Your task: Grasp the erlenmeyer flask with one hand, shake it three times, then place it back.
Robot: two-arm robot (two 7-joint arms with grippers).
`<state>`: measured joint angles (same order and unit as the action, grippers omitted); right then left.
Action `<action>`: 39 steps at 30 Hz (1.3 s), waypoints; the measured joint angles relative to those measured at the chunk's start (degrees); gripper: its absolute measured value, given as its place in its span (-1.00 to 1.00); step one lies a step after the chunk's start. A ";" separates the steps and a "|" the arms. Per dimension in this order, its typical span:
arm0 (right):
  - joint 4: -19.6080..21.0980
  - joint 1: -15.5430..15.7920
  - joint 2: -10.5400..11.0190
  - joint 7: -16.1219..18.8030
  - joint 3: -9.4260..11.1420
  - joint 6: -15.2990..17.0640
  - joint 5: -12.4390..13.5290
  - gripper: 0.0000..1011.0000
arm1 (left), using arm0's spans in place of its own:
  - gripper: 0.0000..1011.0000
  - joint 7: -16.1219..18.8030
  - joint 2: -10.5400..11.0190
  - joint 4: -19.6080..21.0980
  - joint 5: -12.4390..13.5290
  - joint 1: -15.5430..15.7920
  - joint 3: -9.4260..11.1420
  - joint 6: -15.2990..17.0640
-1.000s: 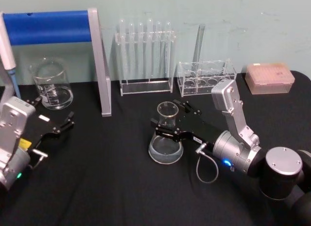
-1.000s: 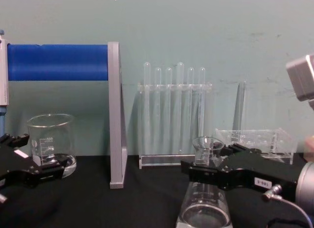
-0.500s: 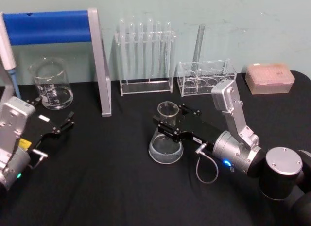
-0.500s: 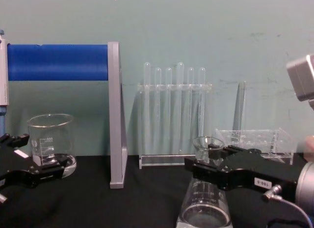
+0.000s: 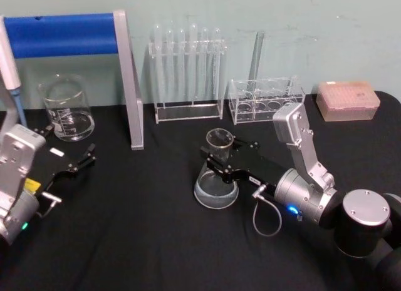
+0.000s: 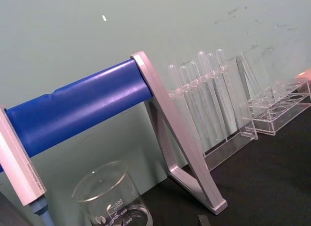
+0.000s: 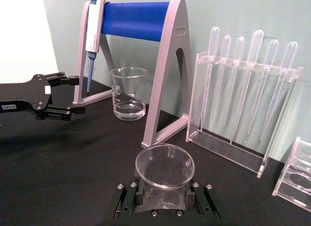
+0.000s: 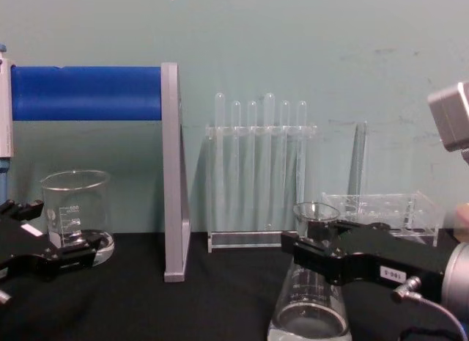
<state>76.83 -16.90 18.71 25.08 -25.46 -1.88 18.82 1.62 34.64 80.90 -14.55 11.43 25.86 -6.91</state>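
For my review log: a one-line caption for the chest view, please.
Right gripper grips the neck of the erlenmeyer flask; left gripper parked open beside the beaker.

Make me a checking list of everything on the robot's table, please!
Surface: black table, dark and flat.
Job's things: clear glass conical flask, upright, a little clear liquid inside.
Clutter: straight glass beaker, clear rack of test tubes, blue-and-grey stand, low clear plastic rack, pink box, all along the back.
Grippers: right black gripper, fingers shut on the flask's neck; left black gripper open near the beaker, holding nothing.
Cables: grey cable loop by the right wrist.
Surroundings: pale green wall.
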 joint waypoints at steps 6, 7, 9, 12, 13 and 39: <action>0.61 0.39 -0.02 0.34 0.61 -0.44 0.28 -0.11 | 0.98 0.00 0.00 0.00 0.00 0.00 0.00 0.00; 0.81 0.44 -0.02 0.37 0.74 -0.51 0.33 -0.11 | 0.98 0.01 0.00 0.00 0.00 0.00 0.00 0.00; 1.31 0.53 -0.02 0.49 0.92 -0.54 0.43 -0.11 | 0.98 0.00 0.00 0.00 0.00 0.00 0.00 0.00; 2.65 0.66 0.15 0.72 1.30 -0.45 0.76 -0.11 | 0.98 0.00 0.00 0.00 0.00 0.00 0.00 0.00; 2.98 0.69 0.21 0.79 1.38 -0.39 0.85 -0.11 | 0.98 0.00 0.00 0.00 0.00 0.00 0.00 0.00; 8.00 1.80 0.99 -1.62 2.47 1.64 0.87 -0.11 | 0.98 0.00 0.00 0.00 0.00 0.00 0.00 0.00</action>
<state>84.84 -15.11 19.70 23.46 -22.99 -0.23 19.69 1.62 34.65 80.90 -14.55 11.43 25.86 -6.91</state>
